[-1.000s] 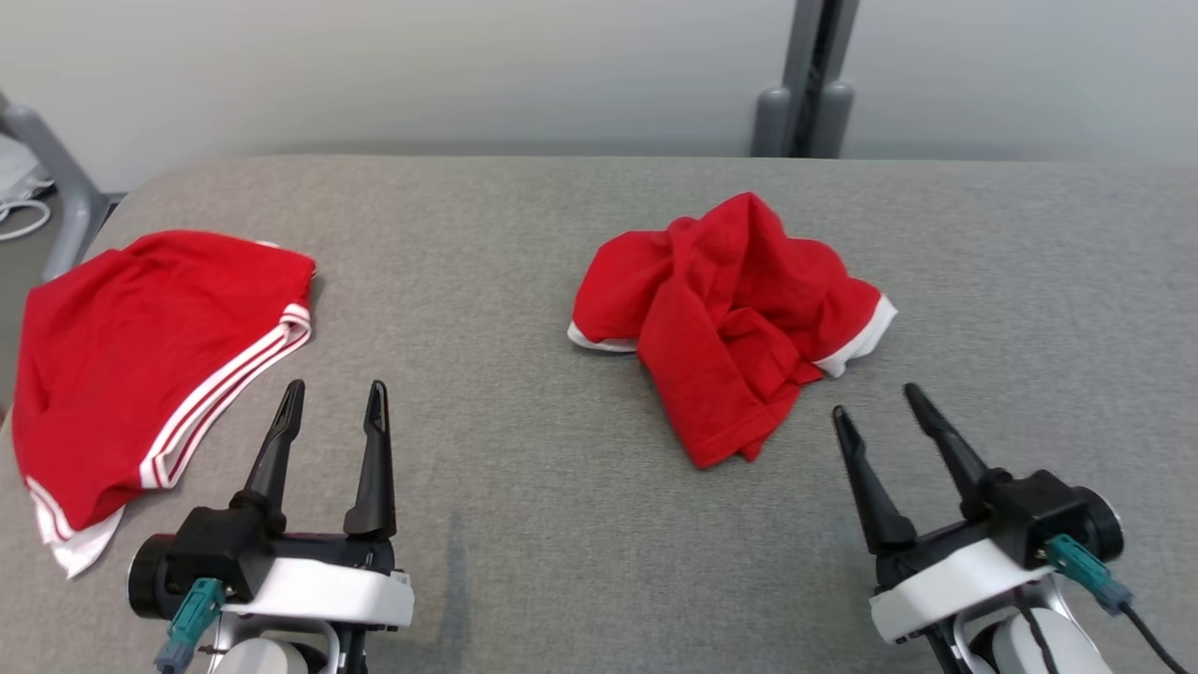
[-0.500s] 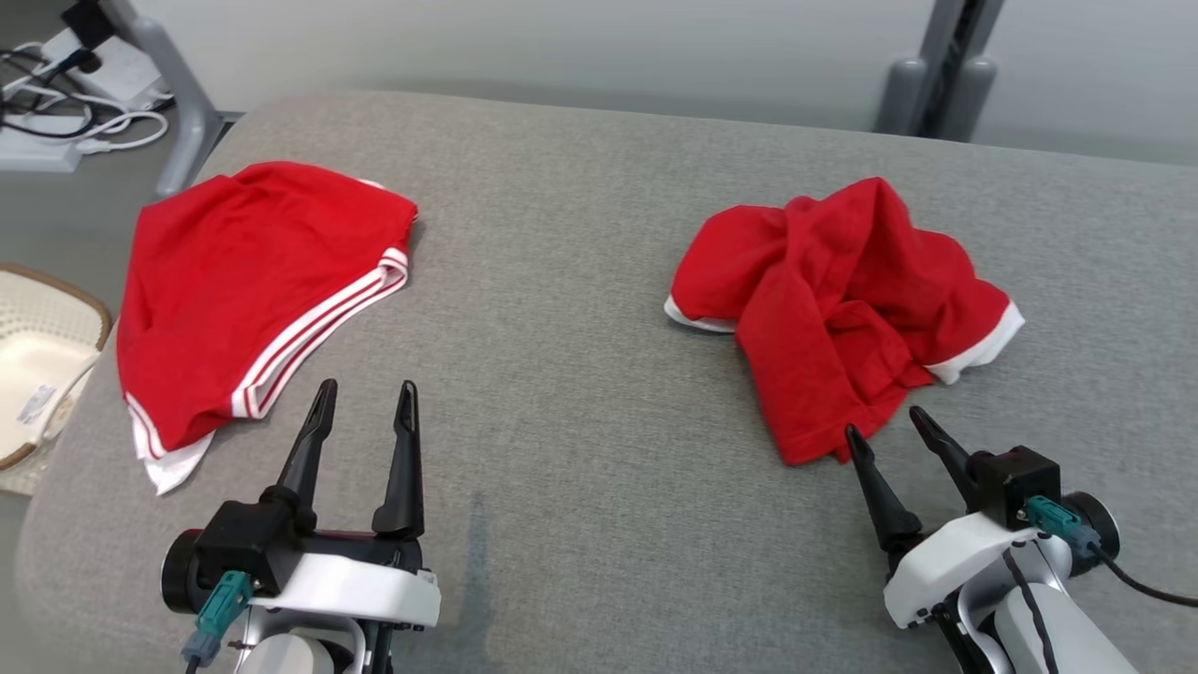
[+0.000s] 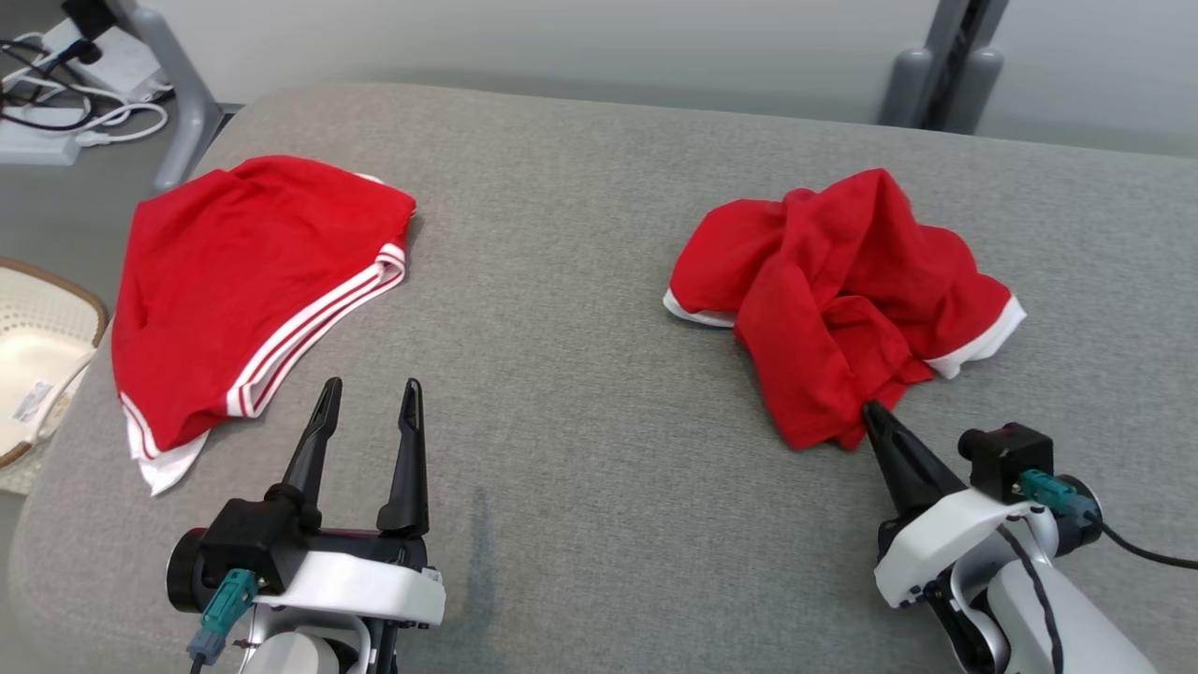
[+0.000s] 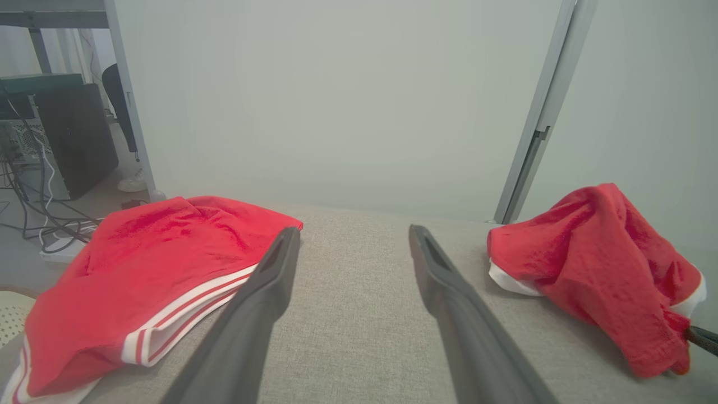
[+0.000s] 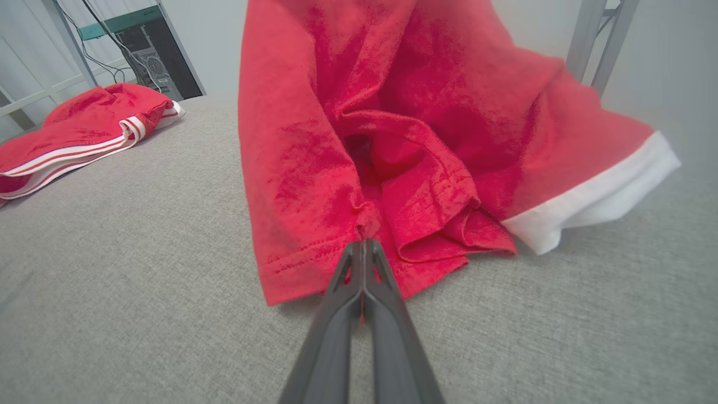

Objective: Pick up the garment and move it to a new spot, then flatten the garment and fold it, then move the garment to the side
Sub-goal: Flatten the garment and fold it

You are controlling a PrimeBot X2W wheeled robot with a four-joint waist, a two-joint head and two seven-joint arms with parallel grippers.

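The garment (image 3: 842, 290) is a crumpled red piece with white trim, lying on the right half of the grey table (image 3: 580, 309). My right gripper (image 3: 870, 412) is shut on the garment's near hem; in the right wrist view its fingertips (image 5: 363, 249) pinch a fold of the red cloth (image 5: 404, 129). The left wrist view has the garment (image 4: 594, 264) at the right. My left gripper (image 3: 370, 388) stands open over bare table at the lower left, its fingers (image 4: 263, 292) spread with nothing between them.
A second red garment with white stripes (image 3: 253, 281) lies folded at the table's left end, also in the left wrist view (image 4: 146, 280). A pale basket (image 3: 37, 346) sits off the left edge. Cables (image 3: 65, 103) and a grey post (image 3: 945, 65) stand behind.
My right gripper has moved forward to the garment's near hem and closed on it. The head camera has shifted left. The left gripper has stayed open in place.
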